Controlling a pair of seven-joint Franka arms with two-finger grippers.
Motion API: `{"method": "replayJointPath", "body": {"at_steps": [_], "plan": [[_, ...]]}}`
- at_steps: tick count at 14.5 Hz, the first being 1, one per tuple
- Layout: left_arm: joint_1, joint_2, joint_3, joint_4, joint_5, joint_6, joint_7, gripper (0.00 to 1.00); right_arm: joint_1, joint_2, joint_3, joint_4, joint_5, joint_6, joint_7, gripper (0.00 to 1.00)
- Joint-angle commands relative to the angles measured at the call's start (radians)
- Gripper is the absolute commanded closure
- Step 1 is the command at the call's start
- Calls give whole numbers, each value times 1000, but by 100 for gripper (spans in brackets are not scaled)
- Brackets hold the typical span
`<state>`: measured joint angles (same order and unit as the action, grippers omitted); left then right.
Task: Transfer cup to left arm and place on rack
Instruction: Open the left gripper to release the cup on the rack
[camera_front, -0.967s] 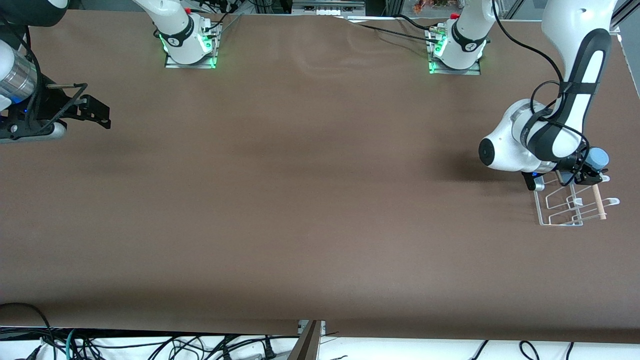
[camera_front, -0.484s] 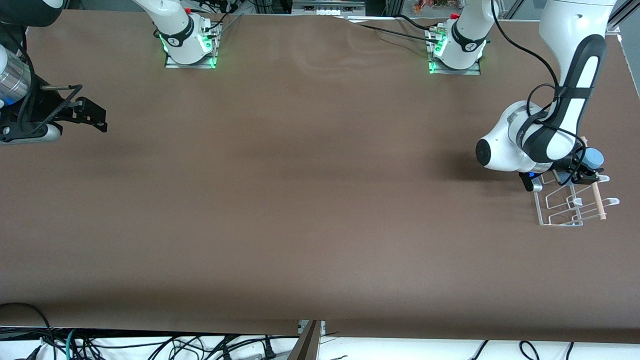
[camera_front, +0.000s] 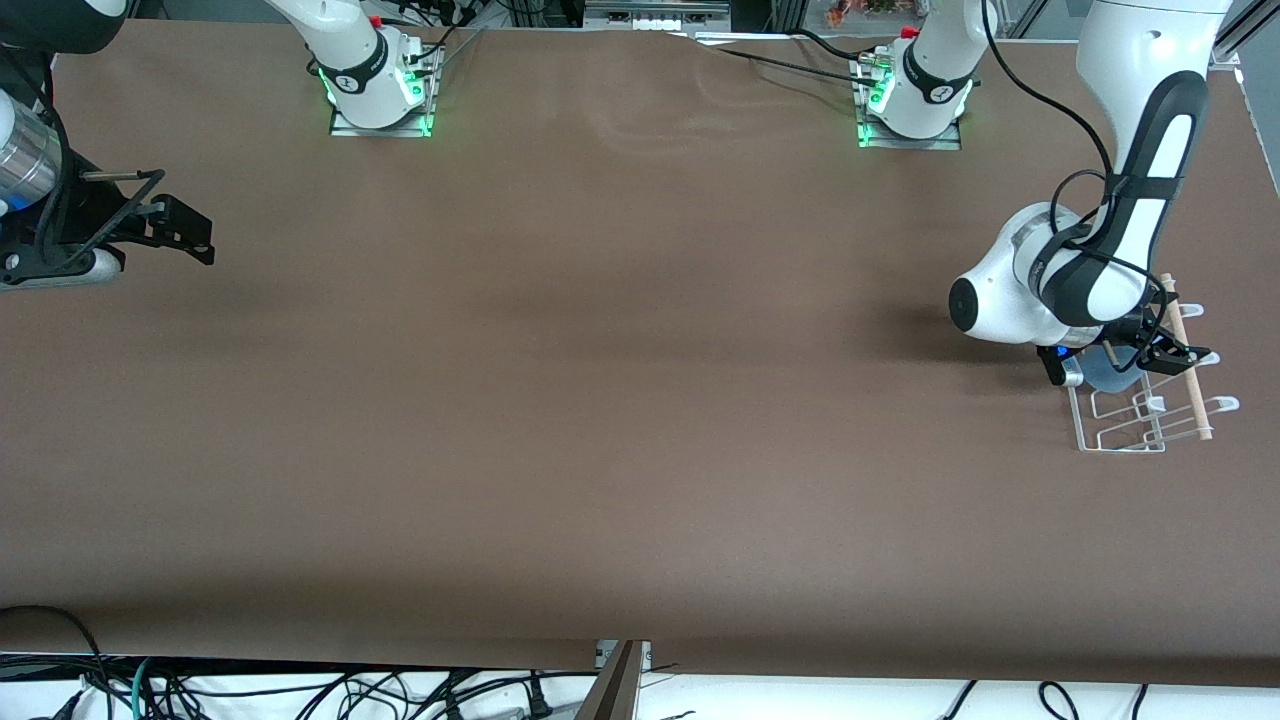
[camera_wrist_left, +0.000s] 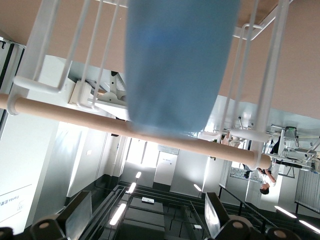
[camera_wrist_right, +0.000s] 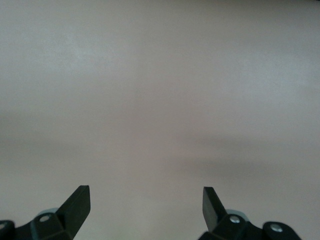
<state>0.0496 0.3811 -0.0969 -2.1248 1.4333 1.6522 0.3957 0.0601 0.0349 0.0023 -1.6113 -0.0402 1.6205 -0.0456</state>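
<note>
The light-blue cup (camera_front: 1104, 376) lies in the white wire rack (camera_front: 1125, 449) at the left arm's end of the table, partly hidden under the left wrist. In the left wrist view the cup (camera_wrist_left: 175, 65) rests against the rack's wires (camera_wrist_left: 272, 75) and crosses the wooden rod (camera_wrist_left: 65, 112), apart from both fingers. My left gripper (camera_front: 1165, 352) (camera_wrist_left: 147, 215) hangs over the rack, open and holding nothing. My right gripper (camera_front: 185, 228) (camera_wrist_right: 145, 205) waits open over bare table at the right arm's end.
The rack's wooden rod (camera_front: 1190, 385) slants across it beside the left gripper. The table's edge (camera_front: 1262, 150) runs close by the rack. Two arm bases with green lights (camera_front: 380, 95) (camera_front: 905, 100) stand farthest from the front camera.
The left gripper has opened and let go of the cup. The cup has gone from between its fingers down into the rack. The right arm drew back slightly, then stayed still.
</note>
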Motion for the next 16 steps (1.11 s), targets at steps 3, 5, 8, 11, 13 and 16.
{"method": "replayJointPath", "body": {"at_steps": [3, 5, 8, 11, 13, 16], "plan": [[-2, -11, -1, 104, -127, -5, -11, 0, 3, 11, -2, 27, 16, -14, -14, 1], [-1, -13, -1, 204, -329, -15, -11, 0, 3, 11, -2, 27, 16, -14, -14, 1], [-1, -10, 0, 322, -577, -74, -50, 0, 3, 11, -2, 27, 16, -14, -16, 1], [-2, -10, -1, 446, -837, -146, -168, 0, 3, 11, -1, 27, 14, -16, -16, 1], [-2, -11, -1, 546, -1015, -199, -224, 0, 3, 11, -1, 27, 14, -21, -16, 1], [-7, -13, -23, 711, -1167, -212, -275, 0, 3, 11, -1, 27, 14, -19, -16, 1]]}}
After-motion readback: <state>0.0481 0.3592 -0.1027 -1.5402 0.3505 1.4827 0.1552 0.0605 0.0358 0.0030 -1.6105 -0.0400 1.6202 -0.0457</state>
